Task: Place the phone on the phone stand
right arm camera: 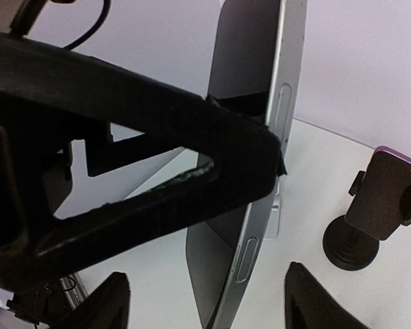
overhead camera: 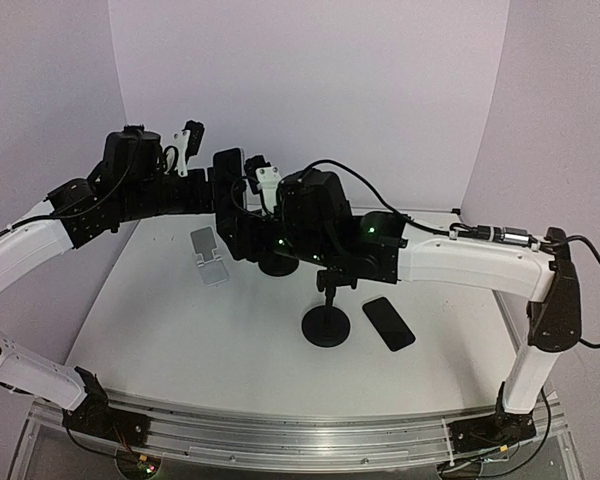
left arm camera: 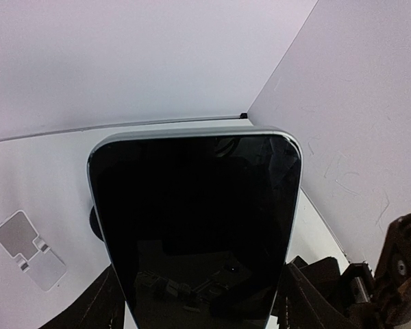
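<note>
Both arms crowd the middle of the top view. The left pincer (left arm camera: 202,301) has the phone (left arm camera: 195,226) clamped by its side edges, dark screen filling the centre of the left wrist view, silver rim showing. From the right wrist it stands edge-on, upright above the bench (overhead camera: 180,350). The right pincer (right arm camera: 212,301) is spread wide, a finger on either side of the phone's lower end, not touching. A white folding stand (overhead camera: 208,256) sits left of centre. The black pedestal stand (overhead camera: 327,318) is just below centre, and a second dark phone (overhead camera: 388,323) lies flat beside it.
</note>
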### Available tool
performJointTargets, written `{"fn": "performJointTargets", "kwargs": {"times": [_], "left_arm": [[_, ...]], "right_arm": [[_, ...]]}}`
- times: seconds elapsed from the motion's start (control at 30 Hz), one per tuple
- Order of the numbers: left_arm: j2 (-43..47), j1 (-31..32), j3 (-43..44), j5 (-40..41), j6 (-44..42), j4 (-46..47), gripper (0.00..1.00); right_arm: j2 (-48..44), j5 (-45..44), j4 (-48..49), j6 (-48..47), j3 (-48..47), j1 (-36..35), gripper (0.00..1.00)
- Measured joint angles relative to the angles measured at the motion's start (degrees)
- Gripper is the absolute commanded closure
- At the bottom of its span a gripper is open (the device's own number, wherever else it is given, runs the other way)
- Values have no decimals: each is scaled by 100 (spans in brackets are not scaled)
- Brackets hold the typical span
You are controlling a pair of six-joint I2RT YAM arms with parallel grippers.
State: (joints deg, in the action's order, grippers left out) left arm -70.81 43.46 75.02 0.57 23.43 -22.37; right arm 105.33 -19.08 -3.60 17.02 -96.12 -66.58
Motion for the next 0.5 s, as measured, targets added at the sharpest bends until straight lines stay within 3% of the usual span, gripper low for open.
{"fn": "performJointTargets", "kwargs": {"times": [0.17,0.27,0.33,0.4,0.5], "left_arm": [[2,0,0,-97,-86,53,100],[2,0,0,-170,-99,53,100],[4,0,0,-208,-97,53,100],[9,0,0,-234,-95,51,100],[55,-18,0,-317,-123,56,100]], "right_arm": [[307,14,37,-74,-269,65,59],[428,74,59,-78,-404,103,64],[478,114,64,-109,-460,138,75],[507,154,65,-103,-495,183,96],[522,335,72,-29,-519,245,100]]}}
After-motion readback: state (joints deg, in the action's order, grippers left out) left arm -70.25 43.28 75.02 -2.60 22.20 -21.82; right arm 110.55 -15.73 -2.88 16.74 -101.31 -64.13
